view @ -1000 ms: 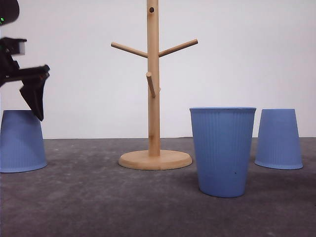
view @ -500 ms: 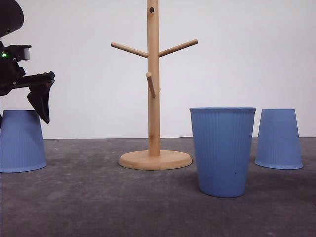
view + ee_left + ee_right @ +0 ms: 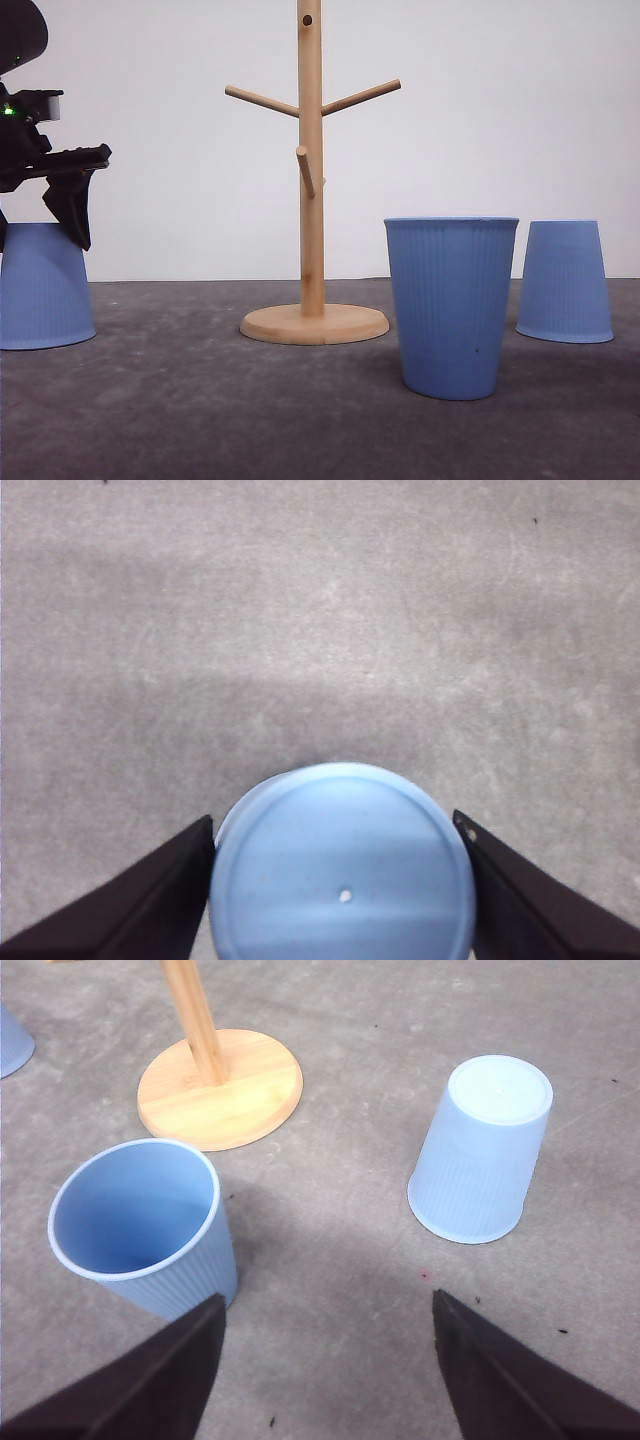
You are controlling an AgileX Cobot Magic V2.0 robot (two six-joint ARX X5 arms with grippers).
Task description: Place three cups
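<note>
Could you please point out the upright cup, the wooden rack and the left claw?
upright cup (image 3: 450, 305), front view, ribbed wall.
wooden rack (image 3: 311, 200), front view, central post.
left claw (image 3: 340, 880), left wrist view, between fingertips.

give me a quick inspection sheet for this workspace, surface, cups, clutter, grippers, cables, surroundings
Surface: dark grey matte tabletop, bare between items.
Job's things: three ribbed matte blue tumblers; left cup upside down, middle cup upright and empty, right cup upside down.
Clutter: light wooden mug tree with round base, pegs bare.
Grippers: left gripper closed on the left cup's upturned base; right gripper open, above the table near the middle and right cups.
Cables: nothing seen.
Surroundings: plain white wall.
</note>
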